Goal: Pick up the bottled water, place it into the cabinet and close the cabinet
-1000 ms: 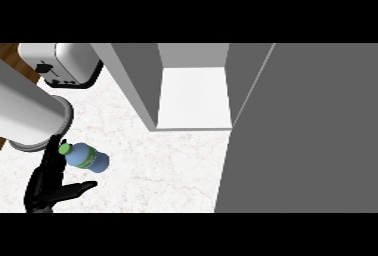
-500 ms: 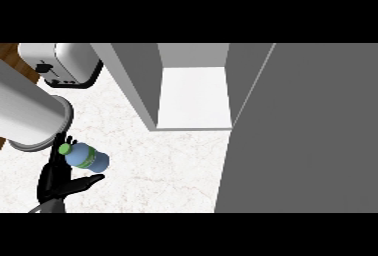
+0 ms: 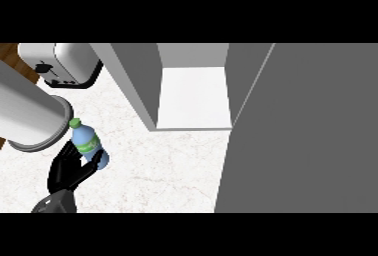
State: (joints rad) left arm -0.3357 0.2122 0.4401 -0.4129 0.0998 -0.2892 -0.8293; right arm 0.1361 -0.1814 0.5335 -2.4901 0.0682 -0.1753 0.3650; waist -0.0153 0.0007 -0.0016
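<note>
The left robot hand (image 3: pixel 68 170), its wrist cut off below, curled round the bottled water (image 3: pixel 86 141), hiding its base, with the open cabinet (image 3: pixel 134 75) up-right of it.

Single head view — steeply down onto counter (image 3: pixel 170 165).

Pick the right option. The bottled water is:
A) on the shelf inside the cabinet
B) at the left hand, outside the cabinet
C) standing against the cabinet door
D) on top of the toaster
B: the bottled water leans, green cap up, in the curled fingers of the left hand over the counter, to the left of the open cabinet.
</note>
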